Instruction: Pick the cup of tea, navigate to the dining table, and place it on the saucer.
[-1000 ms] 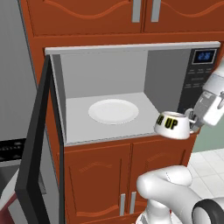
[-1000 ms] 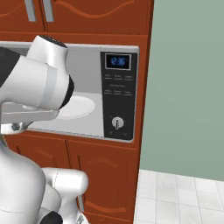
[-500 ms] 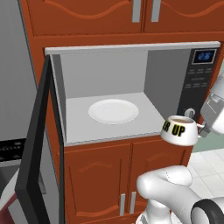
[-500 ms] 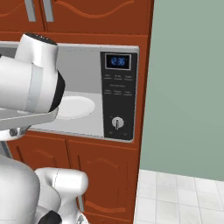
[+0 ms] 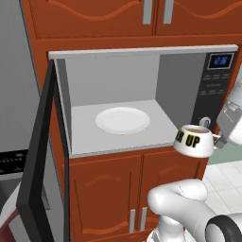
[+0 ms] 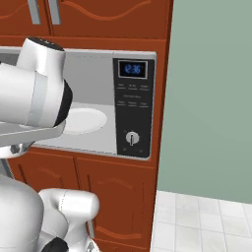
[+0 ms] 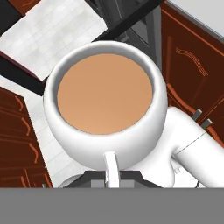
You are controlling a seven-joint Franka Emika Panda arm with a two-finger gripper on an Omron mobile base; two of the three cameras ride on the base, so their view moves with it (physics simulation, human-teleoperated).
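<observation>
The cup of tea (image 5: 194,141), white with a black "UP" patch, hangs in the air just outside the microwave's front right corner, at the height of its floor. My gripper (image 5: 218,137) is shut on the cup's handle from the right. In the hand view the cup of tea (image 7: 105,105) is seen from above with its brown liquid level, and its handle (image 7: 110,168) runs down into my gripper (image 7: 110,178). The dining table and the saucer are out of view.
The microwave (image 5: 142,99) stands open, its dark door (image 5: 38,156) swung out to the left, with a large white plate (image 5: 123,120) inside. Its control panel (image 6: 133,108) is at the right. Red-brown cabinets sit above and below. White floor tiles (image 6: 206,221) lie to the right.
The cup, still in my gripper, has moved a little right and down, away from the microwave opening. My arm has swung left in the right base view.
</observation>
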